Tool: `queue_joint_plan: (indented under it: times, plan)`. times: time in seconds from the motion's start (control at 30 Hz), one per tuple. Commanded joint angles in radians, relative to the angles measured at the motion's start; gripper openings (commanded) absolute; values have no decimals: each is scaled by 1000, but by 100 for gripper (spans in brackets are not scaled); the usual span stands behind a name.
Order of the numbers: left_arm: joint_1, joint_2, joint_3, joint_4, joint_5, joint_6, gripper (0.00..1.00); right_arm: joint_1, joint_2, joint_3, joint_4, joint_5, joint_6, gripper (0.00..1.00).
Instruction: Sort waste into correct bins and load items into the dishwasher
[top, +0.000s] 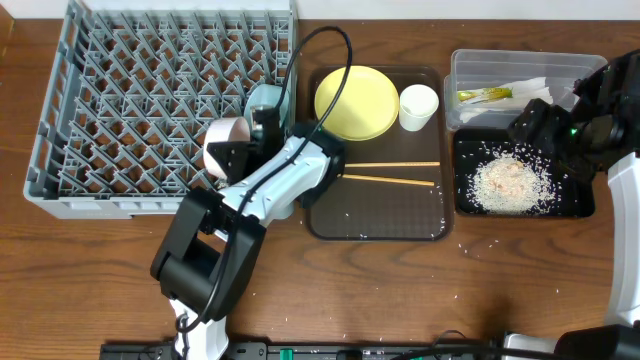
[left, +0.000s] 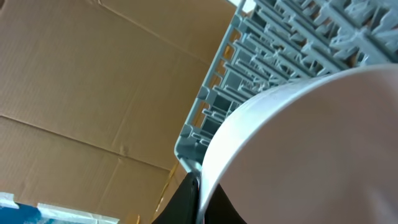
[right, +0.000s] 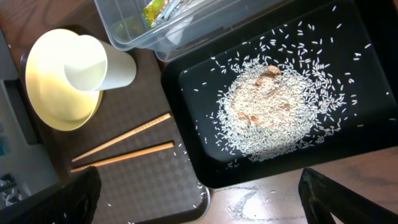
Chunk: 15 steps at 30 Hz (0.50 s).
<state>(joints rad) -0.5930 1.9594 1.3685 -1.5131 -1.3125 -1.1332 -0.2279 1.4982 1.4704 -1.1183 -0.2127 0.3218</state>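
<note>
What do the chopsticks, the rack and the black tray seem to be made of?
Chopsticks: probably wood or bamboo, matte tan with no shine. Rack: moulded plastic, dull grey, thin uniform pegs. Black tray: likely plastic, smooth, faintly glossy; hard to be sure.

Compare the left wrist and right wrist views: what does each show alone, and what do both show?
Left wrist only: a white bowl close up in front of the rack, with cardboard behind. Right wrist only: rice on the black tray, the tub, plate, cup and chopsticks. Shared: the rack, at the left edge of the right wrist view.
</note>
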Motion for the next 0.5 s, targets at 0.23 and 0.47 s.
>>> queue_joint_plan:
  times: [0.23,0.47]
  plan:
    - [-103,7,-58,-3,-14,-77,8,0,-7,13,0,-5,-1,99]
    - [-122,7,-58,7,95,-76,10,0,-7,13,0,-5,-1,99]
